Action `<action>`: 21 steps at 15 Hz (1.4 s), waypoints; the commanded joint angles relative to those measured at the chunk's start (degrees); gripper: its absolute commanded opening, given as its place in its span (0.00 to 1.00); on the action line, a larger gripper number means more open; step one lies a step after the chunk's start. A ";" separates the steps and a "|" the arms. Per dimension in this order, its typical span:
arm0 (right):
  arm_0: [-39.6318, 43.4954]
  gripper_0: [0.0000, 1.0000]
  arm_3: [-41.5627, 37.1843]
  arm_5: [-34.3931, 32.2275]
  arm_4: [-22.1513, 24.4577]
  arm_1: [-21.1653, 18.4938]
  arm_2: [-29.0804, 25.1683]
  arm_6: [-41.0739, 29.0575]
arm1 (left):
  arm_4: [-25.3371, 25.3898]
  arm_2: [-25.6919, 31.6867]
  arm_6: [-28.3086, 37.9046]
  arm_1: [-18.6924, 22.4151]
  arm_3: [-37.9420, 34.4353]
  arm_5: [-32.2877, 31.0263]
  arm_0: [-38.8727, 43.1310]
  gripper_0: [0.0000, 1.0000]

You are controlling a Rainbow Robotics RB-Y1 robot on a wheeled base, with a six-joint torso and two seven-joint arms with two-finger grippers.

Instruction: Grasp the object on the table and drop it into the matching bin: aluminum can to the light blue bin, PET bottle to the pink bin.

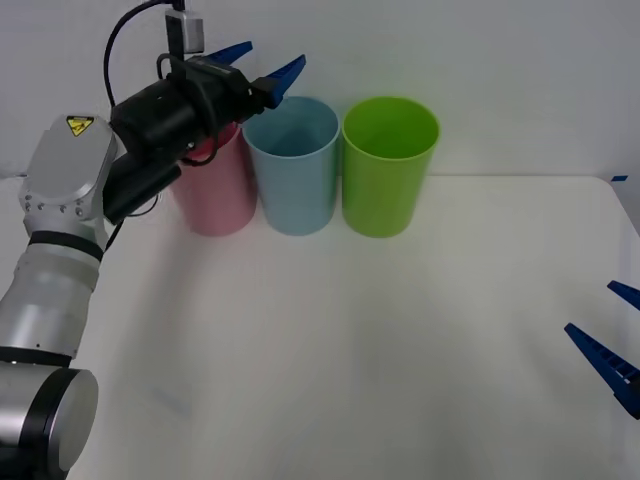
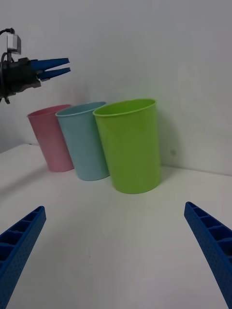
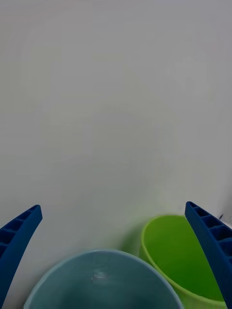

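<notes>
Aluminum can was hard to make out: a small silvery glint low inside the light blue bin, seen from the left wrist, may have been its top, but it was too small to tell.

Nearest the robot, the right gripper hung low at the right edge of the white table, its blue fingers spread wide and holding nothing.

Farther back, three tall bins stood upright in a row near the table's far edge: the pink bin on the left, the light blue one in the middle and a lime green bin on the right, each just beside its neighbour. The left arm partly covered the pink bin.

The left gripper hovered above the near-left rim of the light blue bin — fingers released, apart, with nothing between them.
</notes>
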 commanded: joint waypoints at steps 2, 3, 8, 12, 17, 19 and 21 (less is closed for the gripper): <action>0.00 1.00 0.00 0.00 0.00 0.00 0.00 0.00 | 4.36 0.03 -0.68 1.58 -6.75 -0.32 6.71 1.00; 0.00 1.00 0.00 0.00 0.00 0.00 0.00 0.00 | 5.50 0.03 -0.77 2.02 -8.50 -0.32 8.56 1.00; 0.00 1.00 0.00 0.00 0.00 0.00 0.00 0.00 | 9.54 2.84 -1.56 5.00 -16.59 -3.66 18.14 1.00; 0.00 1.00 0.00 0.00 0.00 0.00 0.00 0.00 | 8.49 9.70 -2.09 5.71 -17.47 -13.24 22.09 1.00; 0.00 1.00 0.00 0.00 0.00 0.00 0.00 0.00 | 8.05 15.94 -2.27 8.69 -17.47 -23.17 26.31 1.00; 0.00 1.00 0.00 0.00 0.00 0.00 0.00 0.00 | 8.31 18.92 -2.35 10.01 -17.47 -27.57 28.33 1.00; 0.00 1.00 0.00 0.00 0.00 0.00 0.00 0.00 | 8.66 21.47 -2.62 11.51 -17.47 -31.88 30.88 1.00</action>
